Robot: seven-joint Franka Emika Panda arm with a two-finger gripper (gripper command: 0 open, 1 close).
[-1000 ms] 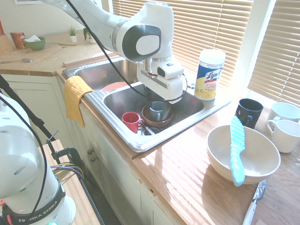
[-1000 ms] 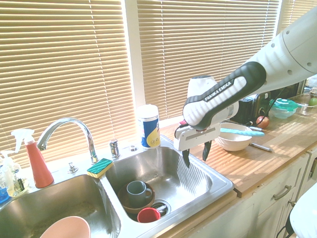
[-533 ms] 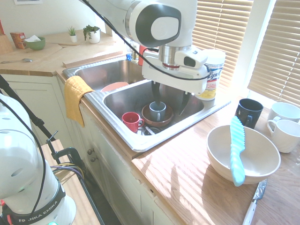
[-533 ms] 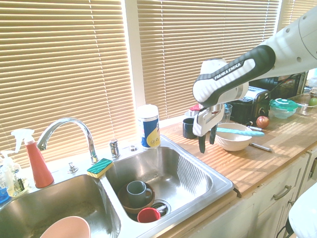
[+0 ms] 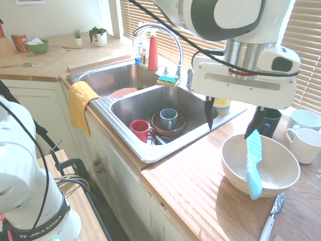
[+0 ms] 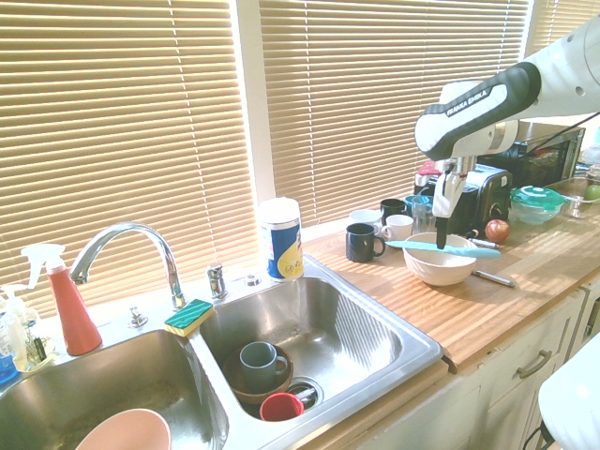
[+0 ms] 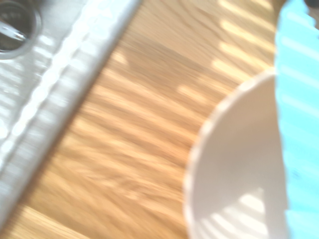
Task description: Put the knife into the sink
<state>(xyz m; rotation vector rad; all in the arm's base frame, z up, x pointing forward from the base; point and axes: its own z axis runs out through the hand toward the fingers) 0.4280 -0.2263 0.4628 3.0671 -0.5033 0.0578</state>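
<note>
On wooden counter point(image 5: 200, 186), knife point(image 5: 253, 163) across white bowl point(image 5: 273, 173), beneath open end effector point(image 5: 231, 119)

knife point(image 5: 254, 163): across bowl point(image 5: 235, 170) rim | bowl: on counter point(image 5: 195, 196), beside sink point(image 5: 145, 103) | mugs point(image 5: 303, 131): behind bowl

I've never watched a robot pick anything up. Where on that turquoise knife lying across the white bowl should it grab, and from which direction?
Probably from straight above, near the middle of the knife. It bridges the white bowl rim to rim, so there is empty space under its middle for the fingers to pass either side. The open gripper should turn so its fingers close across the narrow blade, not along it.
</note>
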